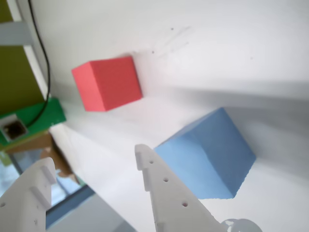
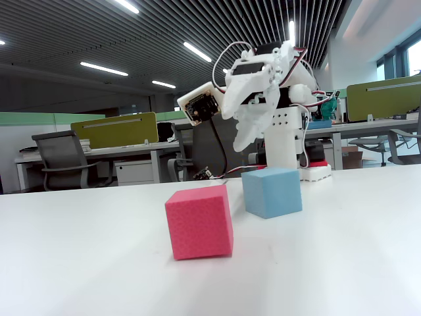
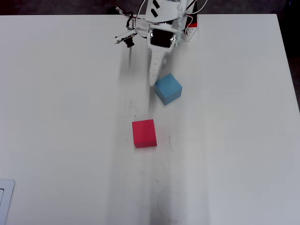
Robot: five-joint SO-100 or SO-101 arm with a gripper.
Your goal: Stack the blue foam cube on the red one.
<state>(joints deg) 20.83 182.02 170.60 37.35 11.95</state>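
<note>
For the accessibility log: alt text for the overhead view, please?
A white robot arm's open gripper hangs beside a sky-blue foam cube on a white table, not holding it. A pinkish-red foam cube sits apart, farther from the arm's base.

no legible text, no labels, no brands, no numbers anywhere

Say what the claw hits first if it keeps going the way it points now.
Probably bare table, just left of the blue cube in the overhead view. The open claw hangs above it, and in the wrist view the cube sits outside the right finger, not between the jaws. Depth is unclear; that finger might clip the cube's edge.
</note>
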